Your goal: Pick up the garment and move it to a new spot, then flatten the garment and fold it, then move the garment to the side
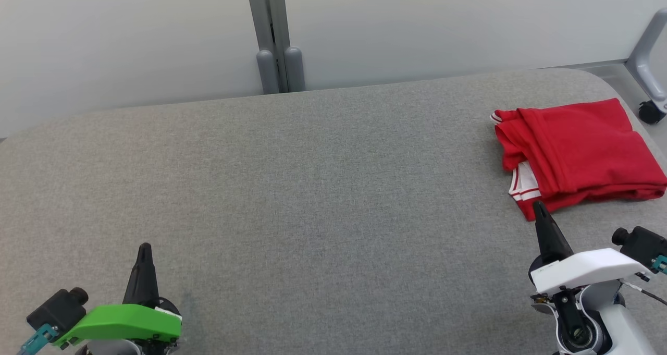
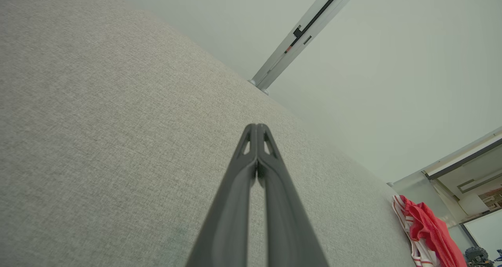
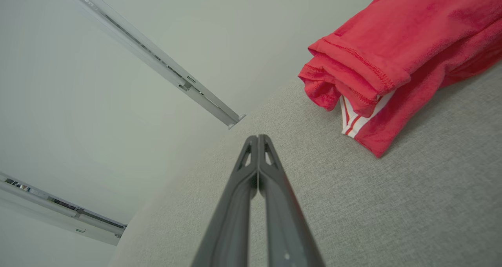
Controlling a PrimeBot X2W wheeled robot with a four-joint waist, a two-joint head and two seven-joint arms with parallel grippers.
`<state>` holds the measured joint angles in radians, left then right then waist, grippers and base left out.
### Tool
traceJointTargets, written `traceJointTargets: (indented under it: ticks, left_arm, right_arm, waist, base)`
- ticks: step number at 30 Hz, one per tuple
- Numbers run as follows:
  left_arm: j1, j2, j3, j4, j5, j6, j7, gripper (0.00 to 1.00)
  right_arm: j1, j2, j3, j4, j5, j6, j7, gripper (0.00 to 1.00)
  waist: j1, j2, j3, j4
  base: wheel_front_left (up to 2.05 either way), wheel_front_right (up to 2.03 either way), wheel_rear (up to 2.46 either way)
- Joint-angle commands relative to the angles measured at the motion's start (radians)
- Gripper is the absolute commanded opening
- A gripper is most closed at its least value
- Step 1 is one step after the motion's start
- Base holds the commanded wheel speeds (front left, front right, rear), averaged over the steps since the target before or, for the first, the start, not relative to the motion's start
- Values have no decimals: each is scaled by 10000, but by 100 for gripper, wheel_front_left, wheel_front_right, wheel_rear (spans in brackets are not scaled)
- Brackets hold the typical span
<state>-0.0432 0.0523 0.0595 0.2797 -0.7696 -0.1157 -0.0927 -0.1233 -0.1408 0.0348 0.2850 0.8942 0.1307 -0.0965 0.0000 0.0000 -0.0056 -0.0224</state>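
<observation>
A red garment with white-striped trim lies folded at the far right of the grey fabric table. It also shows in the right wrist view as the garment at upper right, and at the lower right of the left wrist view as the garment. My right gripper is shut and empty, its tip just in front of the garment's near corner. My left gripper rests shut and empty at the lower left, far from the garment. In the wrist views, both the left gripper and the right gripper have their fingers pressed together.
A grey post stands against the pale wall behind the table. A chair base with a caster sits beyond the table's right end. The table's rounded right edge runs close behind the garment.
</observation>
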Motion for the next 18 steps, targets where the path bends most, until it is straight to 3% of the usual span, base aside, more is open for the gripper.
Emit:
traceJointTargets:
  ticks: [1,18]
  left_arm:
    - [-308,34,56,-158,-410,-54,64,0]
    - [-432,22,197,-215,-2507,-83,598,0]
  right_arm:
    - [-51,-22,-117,-172,323,1,80,0]
    - [11,223,-486,-245,2125,1,620,0]
  waist:
    - [0,0,1,4]
    - [0,0,18,47]
  base:
    - [0,0,0]
    - [0,0,0]
